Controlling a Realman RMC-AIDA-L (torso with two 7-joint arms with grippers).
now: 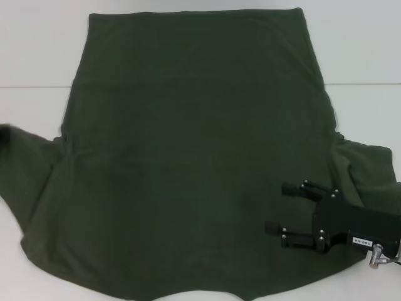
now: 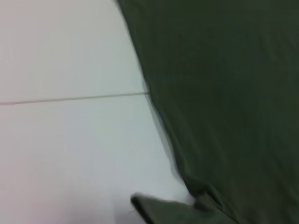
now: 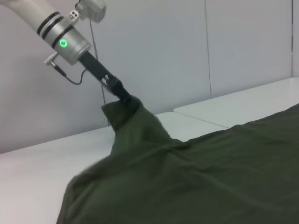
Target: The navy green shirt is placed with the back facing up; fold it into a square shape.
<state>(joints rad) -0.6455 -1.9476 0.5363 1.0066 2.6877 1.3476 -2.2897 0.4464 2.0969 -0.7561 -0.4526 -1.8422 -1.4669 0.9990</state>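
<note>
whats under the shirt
The white table shows all around the shirt. Whatever lies beneath the cloth is covered. The left hand lifts one sleeve; the right hand hovers open above the other side.

My worktop point(image 1: 37, 56) is plain white, with a thin seam running straight across the upper part of the head view. The dark green shirt point(image 1: 194, 150) lies directly on it and fills most of the frame, plain side up, its straight hem at the top edge and its sleeves spreading toward the lower left and right. Bare white shows in the upper corners and the lower left corner. In my left wrist view the seam meets the shirt's side edge.
</note>
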